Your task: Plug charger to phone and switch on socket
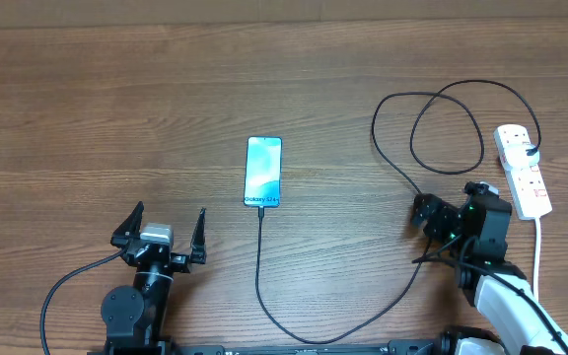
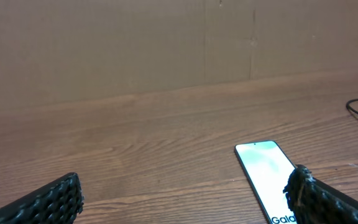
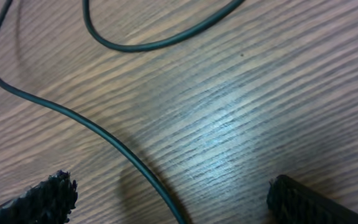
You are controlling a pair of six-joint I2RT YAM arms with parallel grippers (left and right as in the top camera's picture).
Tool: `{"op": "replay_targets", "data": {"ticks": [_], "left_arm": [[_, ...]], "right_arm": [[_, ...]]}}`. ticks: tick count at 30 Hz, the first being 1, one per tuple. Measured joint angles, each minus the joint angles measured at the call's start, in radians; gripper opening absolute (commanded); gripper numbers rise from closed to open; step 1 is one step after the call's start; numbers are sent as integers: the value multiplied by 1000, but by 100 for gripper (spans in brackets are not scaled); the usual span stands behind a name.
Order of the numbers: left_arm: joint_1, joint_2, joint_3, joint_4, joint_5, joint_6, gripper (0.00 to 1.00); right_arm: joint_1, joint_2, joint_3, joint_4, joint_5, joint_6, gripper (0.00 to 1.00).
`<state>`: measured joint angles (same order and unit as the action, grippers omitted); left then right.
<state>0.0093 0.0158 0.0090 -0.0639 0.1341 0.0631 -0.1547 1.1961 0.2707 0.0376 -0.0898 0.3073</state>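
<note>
The phone (image 1: 263,173) lies flat mid-table, its blue screen up; the left wrist view shows the phone (image 2: 263,168) too. The thin black charger (image 1: 260,266) meets the phone's near edge, runs down and right, then loops up to a white plug (image 1: 531,151) in the white socket (image 1: 522,170) at the far right. My left gripper (image 1: 166,223) stands open below and left of the phone, holding nothing. My right gripper (image 1: 449,204) is open just left of the socket. In the right wrist view the charger (image 3: 98,130) passes between the open fingers (image 3: 303,202), untouched.
The socket's thick white cord (image 1: 538,251) runs down toward the table's near edge beside my right arm. Cable loops (image 1: 447,128) lie left of the socket. A brown wall (image 2: 166,43) closes the far side of the wooden table (image 1: 116,118).
</note>
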Motion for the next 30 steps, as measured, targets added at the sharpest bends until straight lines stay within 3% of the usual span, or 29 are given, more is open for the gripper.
{"op": "replay_targets", "data": {"ticks": [9,30], "left_arm": [[0,0,0,0,0,0,100],[0,0,0,0,0,0,100]], "right_arm": [[0,0,-103,272,-76,2,100],[0,-15,-242,443,-90,3,100]]}}
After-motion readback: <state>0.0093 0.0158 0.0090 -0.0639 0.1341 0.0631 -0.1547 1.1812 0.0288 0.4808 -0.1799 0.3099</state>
